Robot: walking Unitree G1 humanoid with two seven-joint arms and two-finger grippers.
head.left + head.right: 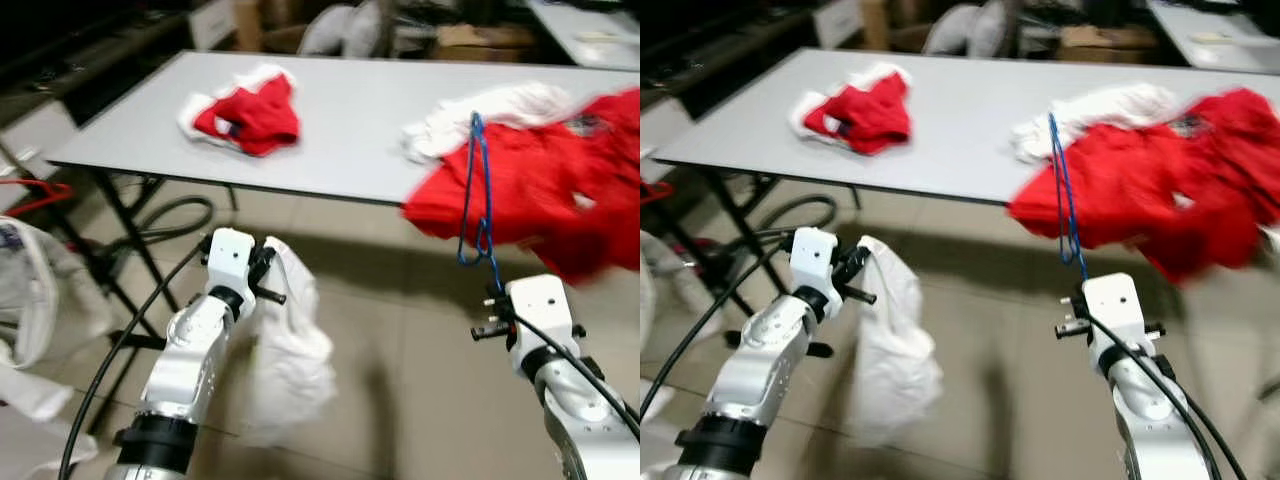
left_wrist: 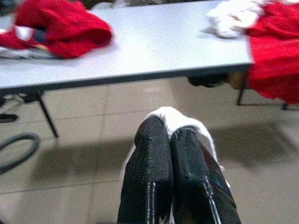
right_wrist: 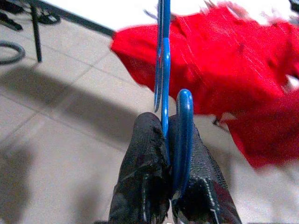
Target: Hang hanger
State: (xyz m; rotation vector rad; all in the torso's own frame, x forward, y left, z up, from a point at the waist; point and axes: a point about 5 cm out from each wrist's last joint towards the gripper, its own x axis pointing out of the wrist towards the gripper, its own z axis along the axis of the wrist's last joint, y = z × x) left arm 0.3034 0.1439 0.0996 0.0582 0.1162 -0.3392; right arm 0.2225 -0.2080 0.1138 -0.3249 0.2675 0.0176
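The right gripper (image 3: 169,140) is closed tight on the blue hanger (image 1: 474,190), its two black fingers pinched together around the wire near the hook end, so that the hanger's body rises away from the fingers and is carried off the floor, in front of the near edge of the grey table (image 1: 380,130). Held by that end, the frame appears to be kept clear for carrying, though where it is to be hung cannot be told from these views. A red garment (image 1: 540,190) is seen behind the hanger, lying over the table's right part and spilling past its near edge; whether it rests on the hanger or only sits behind it cannot be told because of blur. The left gripper (image 2: 170,140) is likewise shut, with a white cloth (image 1: 290,350) clamped between its fingers and left to droop toward the floor, below and in front of the table's near edge; it is judged to be kept out of the way rather than worked on. Farther back on the table's left part a small red and white garment (image 1: 245,112) lies in a heap, and a white garment (image 1: 480,115) is bunched beside the red one.
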